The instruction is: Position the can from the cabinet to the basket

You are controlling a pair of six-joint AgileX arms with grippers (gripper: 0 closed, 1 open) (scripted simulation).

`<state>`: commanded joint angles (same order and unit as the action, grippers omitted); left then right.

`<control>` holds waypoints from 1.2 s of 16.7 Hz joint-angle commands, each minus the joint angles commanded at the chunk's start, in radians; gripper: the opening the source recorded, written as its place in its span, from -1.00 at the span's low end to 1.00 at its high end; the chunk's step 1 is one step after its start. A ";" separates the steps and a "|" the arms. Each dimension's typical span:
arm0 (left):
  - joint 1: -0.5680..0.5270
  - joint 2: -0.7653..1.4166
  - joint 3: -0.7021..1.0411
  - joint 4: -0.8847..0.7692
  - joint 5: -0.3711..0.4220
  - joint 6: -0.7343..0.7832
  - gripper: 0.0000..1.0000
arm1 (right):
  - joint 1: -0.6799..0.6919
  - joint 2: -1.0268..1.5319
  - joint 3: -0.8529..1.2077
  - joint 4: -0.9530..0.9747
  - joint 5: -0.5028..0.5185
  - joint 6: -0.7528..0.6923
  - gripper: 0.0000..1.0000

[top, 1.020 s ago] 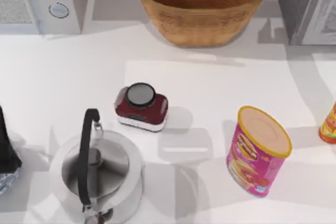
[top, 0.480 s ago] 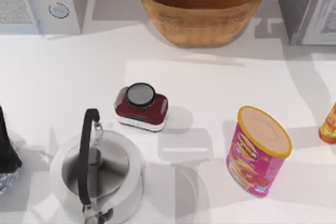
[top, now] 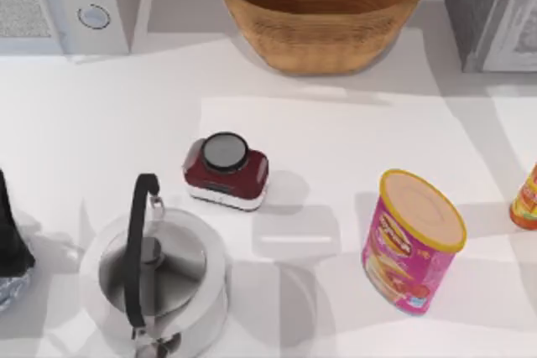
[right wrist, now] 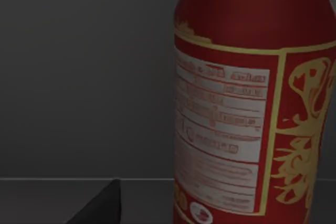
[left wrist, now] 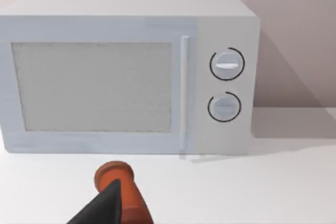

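The red can [right wrist: 252,108], with gold lettering and a white label panel, stands upright and very close in the right wrist view, against the dark inner wall of the cabinet [top: 470,6]. My right gripper [right wrist: 168,211] is inside the cabinet, level with the can and open. One dark finger [right wrist: 102,205] shows with a gap between it and the can. The wicker basket [top: 323,14] stands at the back middle of the table, just left of the cabinet. My left arm [top: 8,241] is parked at the table's left edge.
A white microwave [top: 67,2] fills the back left corner. A steel kettle [top: 155,278] sits front left and a dark red jar [top: 226,169] in the middle. A pink canister [top: 411,241] and an orange bottle [top: 524,199] are at the right.
The arm's shadow on the table between the basket and the cabinet has shrunk and vanished. Nothing on the table has moved.
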<state>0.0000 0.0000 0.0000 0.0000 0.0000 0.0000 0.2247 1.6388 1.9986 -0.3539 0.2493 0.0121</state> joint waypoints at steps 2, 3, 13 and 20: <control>0.000 0.000 0.000 0.000 0.000 0.000 1.00 | 0.001 0.009 0.008 0.002 0.002 0.000 1.00; 0.000 0.000 0.000 0.000 0.000 0.000 1.00 | 0.001 0.009 0.008 0.002 0.002 0.000 1.00; 0.000 0.000 0.000 0.000 0.000 0.000 1.00 | -0.027 0.207 0.263 -0.054 -0.024 -0.001 1.00; 0.000 0.000 0.000 0.000 0.000 0.000 1.00 | -0.038 0.281 0.358 -0.074 -0.034 -0.001 1.00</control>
<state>0.0000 0.0000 0.0000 0.0000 0.0000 0.0000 0.1863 1.9199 2.3567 -0.4284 0.2156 0.0112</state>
